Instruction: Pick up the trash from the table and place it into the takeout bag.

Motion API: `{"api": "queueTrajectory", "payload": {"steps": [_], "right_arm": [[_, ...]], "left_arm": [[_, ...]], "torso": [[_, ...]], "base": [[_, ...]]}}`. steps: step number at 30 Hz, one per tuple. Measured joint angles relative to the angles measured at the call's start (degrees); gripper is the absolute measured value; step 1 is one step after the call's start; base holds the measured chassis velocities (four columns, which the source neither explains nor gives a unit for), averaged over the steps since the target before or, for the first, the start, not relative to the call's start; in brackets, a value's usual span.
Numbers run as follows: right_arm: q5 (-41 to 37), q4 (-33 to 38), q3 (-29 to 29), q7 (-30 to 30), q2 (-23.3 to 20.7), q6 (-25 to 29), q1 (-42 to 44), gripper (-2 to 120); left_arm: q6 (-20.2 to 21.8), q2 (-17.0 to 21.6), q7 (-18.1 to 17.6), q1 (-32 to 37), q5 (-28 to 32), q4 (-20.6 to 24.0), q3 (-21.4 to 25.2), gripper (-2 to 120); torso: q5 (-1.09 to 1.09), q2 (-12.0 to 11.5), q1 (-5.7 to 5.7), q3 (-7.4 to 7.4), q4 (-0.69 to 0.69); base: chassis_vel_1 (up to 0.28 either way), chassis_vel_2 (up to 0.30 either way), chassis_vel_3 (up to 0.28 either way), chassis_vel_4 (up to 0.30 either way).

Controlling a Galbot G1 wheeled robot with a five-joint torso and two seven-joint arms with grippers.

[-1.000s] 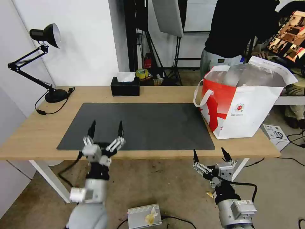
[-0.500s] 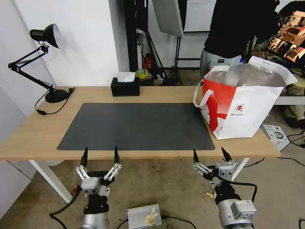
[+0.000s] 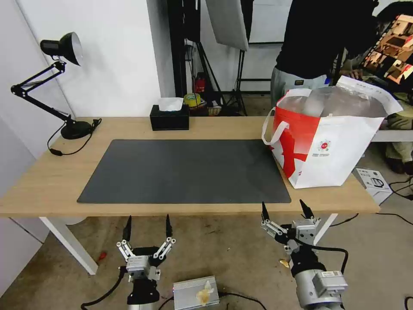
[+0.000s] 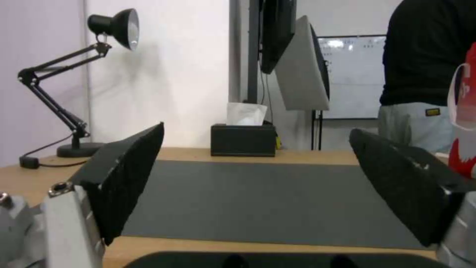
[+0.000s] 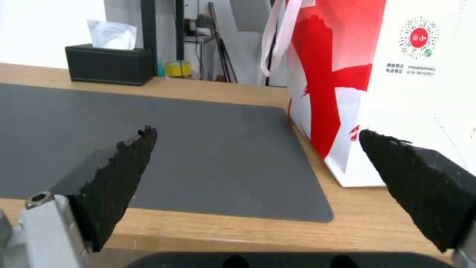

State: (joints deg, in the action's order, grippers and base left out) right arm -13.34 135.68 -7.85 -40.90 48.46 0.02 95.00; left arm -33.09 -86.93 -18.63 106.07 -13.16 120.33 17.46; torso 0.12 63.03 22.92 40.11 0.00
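Foil-lined and soft-walled, your takeout bag [image 3: 329, 146] stood at the table's [image 3: 51, 181] right end, likely light and floppy, best steadied by its handles; no trash lay there; left gripper [image 3: 146, 227] and right gripper [image 3: 284, 209] hung before the near edge, both spread wide, empty.

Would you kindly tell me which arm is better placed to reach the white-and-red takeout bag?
Right, probably. The open right claw hangs just before the light-wood table's front edge, nearly in front of the white-and-red takeout bag; the open left claw sits lower, far across.
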Motion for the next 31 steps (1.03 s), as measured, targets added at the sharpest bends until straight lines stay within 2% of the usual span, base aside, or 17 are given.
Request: {"api": "queueTrajectory", "payload": {"steps": [9, 31], "right_arm": [[0.0, 0.0, 0.0, 0.0, 0.0, 0.0, 0.0, 100], [0.0, 0.0, 0.0, 0.0, 0.0, 0.0, 0.0, 100]], "left_arm": [[0.05, -0.23, -0.17, 0.03, 0.11, -0.3, -0.32, 100], [0.2, -0.31, -0.26, -0.03, 0.23, -0.3, -0.32, 100]], "torso": [[0.03, 0.0, 0.0, 0.0, 0.0], [-0.09, 0.0, 0.0, 0.0, 0.01]], "base": [[0.0, 0.0, 0.0, 0.0], [0.0, 0.0, 0.0, 0.0]]}}
